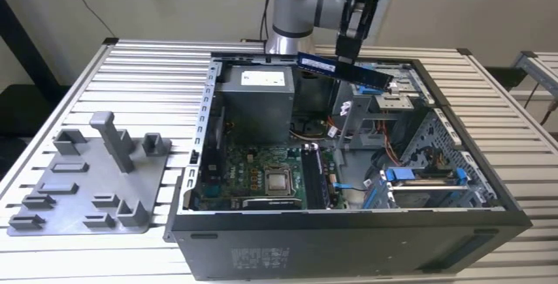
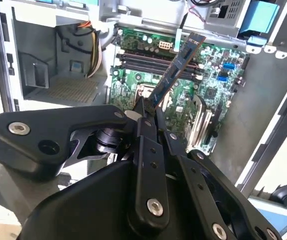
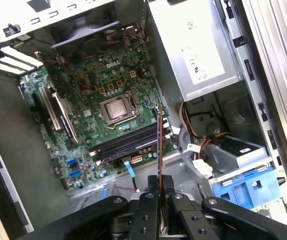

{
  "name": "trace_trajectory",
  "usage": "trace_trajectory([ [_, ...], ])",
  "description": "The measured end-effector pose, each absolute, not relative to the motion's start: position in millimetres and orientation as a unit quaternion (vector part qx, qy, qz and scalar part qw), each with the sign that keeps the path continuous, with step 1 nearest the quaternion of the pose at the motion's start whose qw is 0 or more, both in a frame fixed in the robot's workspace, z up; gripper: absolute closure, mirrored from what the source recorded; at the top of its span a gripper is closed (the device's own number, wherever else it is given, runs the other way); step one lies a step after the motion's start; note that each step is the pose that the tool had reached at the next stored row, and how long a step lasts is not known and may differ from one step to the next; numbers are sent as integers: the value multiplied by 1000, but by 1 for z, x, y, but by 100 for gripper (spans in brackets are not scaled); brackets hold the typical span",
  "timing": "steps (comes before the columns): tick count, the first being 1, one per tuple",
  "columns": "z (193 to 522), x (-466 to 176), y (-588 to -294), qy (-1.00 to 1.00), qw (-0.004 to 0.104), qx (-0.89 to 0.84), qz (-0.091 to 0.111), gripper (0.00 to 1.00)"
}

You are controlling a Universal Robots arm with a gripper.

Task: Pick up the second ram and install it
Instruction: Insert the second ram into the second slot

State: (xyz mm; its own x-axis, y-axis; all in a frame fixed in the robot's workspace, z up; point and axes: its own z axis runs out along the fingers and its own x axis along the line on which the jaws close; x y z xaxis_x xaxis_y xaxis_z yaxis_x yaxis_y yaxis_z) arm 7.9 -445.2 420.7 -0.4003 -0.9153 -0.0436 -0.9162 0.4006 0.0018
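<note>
Holding the second ram by its flat faces, the pincer is closed on the stick and hangs over the open computer case, toward the drive bays. The stick is in the air, touching nothing but the pincer, and sits well above the motherboard.

We see several ways this could go wrong. The grip is a narrow pinch on a thin board, so a bump against the case rim or the loose cables could tilt or slide the stick. In the exterior view the memory slots run toward the case front, while the stick lies across them. Lowered that way, we think it would land on the slot walls instead of seating. A stick turned the wrong way round, or pressed down unevenly, could also jam or strain the board.

Its long axis lies nearly level, from the exterior view's left to its right. The right end dips slightly, and one long edge points down.
</note>
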Motion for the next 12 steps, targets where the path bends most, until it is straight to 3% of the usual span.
trace_trajectory([
  [12,420,8,-446,875,19,-484,11,86],
])
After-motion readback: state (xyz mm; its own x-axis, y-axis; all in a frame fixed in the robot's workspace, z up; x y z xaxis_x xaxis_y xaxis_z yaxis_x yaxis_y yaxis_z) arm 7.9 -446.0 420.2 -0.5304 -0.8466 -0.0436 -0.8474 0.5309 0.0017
